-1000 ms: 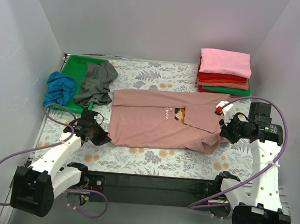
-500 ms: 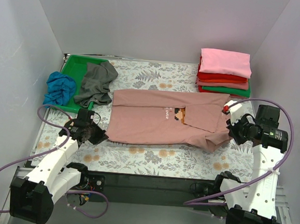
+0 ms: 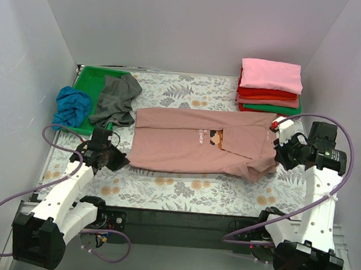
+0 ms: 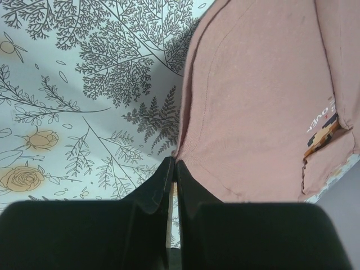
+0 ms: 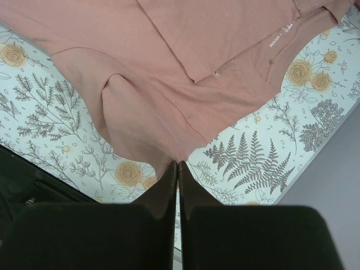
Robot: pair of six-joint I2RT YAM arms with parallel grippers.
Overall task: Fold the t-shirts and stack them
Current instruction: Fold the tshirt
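Grippers, two, each clenched on one dusty-pink tee (image 3: 192, 148) mid-table.
Near-left corner sits in left gripper (image 4: 173, 163), near-right edge in right gripper (image 5: 178, 163); far right, one stack (image 3: 270, 86) of folded tees; far left, one grey tee (image 3: 116, 98), one blue tee (image 3: 71, 106).

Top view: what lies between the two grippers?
The dusty-pink t-shirt spans it, seen from the top: left gripper and right gripper each shut on a near corner.

Lettering (image 3: 201, 136) on the dusty-pink t-shirt (image 3: 179, 152) is too small to read.
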